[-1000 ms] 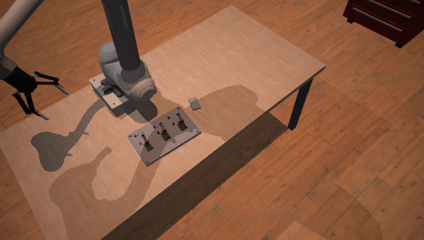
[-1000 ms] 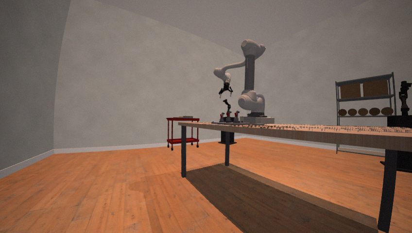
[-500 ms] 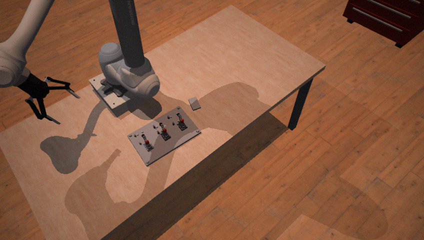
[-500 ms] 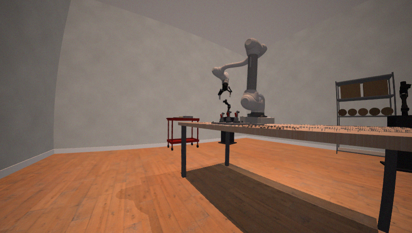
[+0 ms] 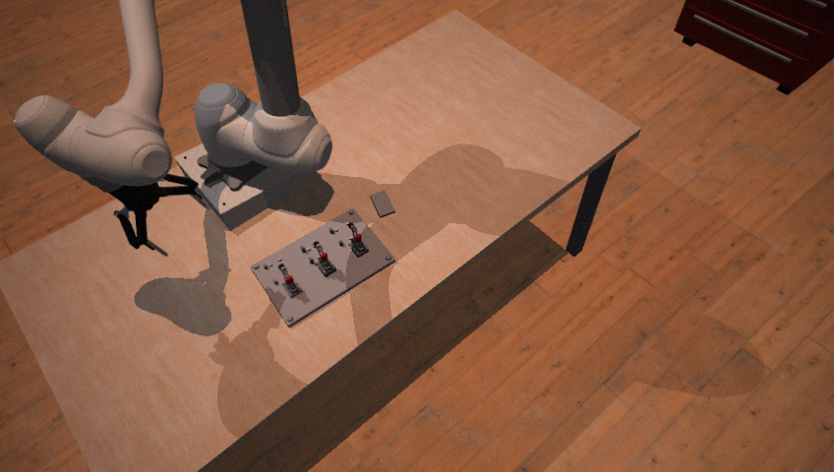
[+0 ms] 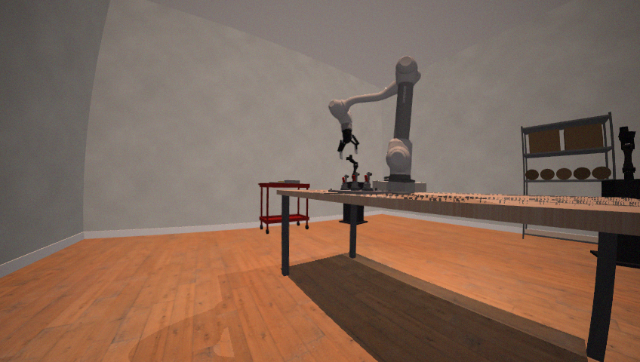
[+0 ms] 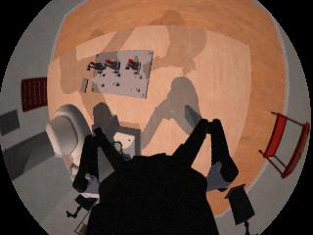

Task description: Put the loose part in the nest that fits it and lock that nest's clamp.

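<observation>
A grey fixture plate [image 5: 345,281] [image 7: 141,84] lies on the table near its front edge. It shows small in the exterior view [image 6: 355,188]. It carries three clamps with red handles: left [image 5: 288,280], middle [image 5: 322,258] and right [image 5: 357,238]. The handles stand raised. The loose part [image 5: 382,203] [image 7: 85,85], a small flat grey plate, lies on the table just behind the fixture's right end. My gripper [image 5: 146,242] [image 6: 347,150] [image 7: 151,116] is open and empty. It hangs high above the table, well to the left of the fixture.
The arm's base [image 5: 231,196] stands on a grey mount behind the fixture. The wooden table [image 5: 468,105] has dark legs. A red cabinet [image 5: 760,29] stands far right, a red cart [image 6: 284,201] [image 7: 288,144] and a shelf rack [image 6: 565,148] stand off the table.
</observation>
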### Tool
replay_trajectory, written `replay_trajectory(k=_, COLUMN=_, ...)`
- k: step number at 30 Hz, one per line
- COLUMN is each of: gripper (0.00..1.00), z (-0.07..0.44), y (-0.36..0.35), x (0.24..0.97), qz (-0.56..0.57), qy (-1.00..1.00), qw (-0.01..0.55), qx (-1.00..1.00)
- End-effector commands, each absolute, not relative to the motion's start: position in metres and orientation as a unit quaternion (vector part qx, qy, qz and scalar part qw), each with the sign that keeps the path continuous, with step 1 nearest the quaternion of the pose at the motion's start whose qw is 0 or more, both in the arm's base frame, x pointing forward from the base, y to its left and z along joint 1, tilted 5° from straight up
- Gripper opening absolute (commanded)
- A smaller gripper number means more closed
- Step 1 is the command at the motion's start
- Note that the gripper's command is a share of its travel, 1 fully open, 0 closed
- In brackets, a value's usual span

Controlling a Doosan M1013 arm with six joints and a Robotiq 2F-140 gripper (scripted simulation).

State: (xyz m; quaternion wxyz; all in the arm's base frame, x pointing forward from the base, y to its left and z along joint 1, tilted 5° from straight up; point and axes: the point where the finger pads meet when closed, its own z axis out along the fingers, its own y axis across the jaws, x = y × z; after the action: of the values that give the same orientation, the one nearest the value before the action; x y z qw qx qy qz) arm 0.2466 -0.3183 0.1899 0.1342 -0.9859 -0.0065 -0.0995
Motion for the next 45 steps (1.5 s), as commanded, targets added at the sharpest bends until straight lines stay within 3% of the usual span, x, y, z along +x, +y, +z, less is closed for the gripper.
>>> replay_trajectory(k=1, gripper=1.00, z=0.178, y=-0.296, x=0.271, qz=-0.064, qy=0.023, qw=0.123, qx=-0.990)
replay_trajectory(k=21, gripper=1.00, z=0.140, y=-0.197, x=0.343, qz=-0.015, qy=0.116, qw=0.047, qx=-0.992)
replay_trajectory(k=45, gripper=1.00, z=0.136, y=-0.182, x=0.351, qz=-0.015, qy=0.128, qw=0.036, qx=-0.991)
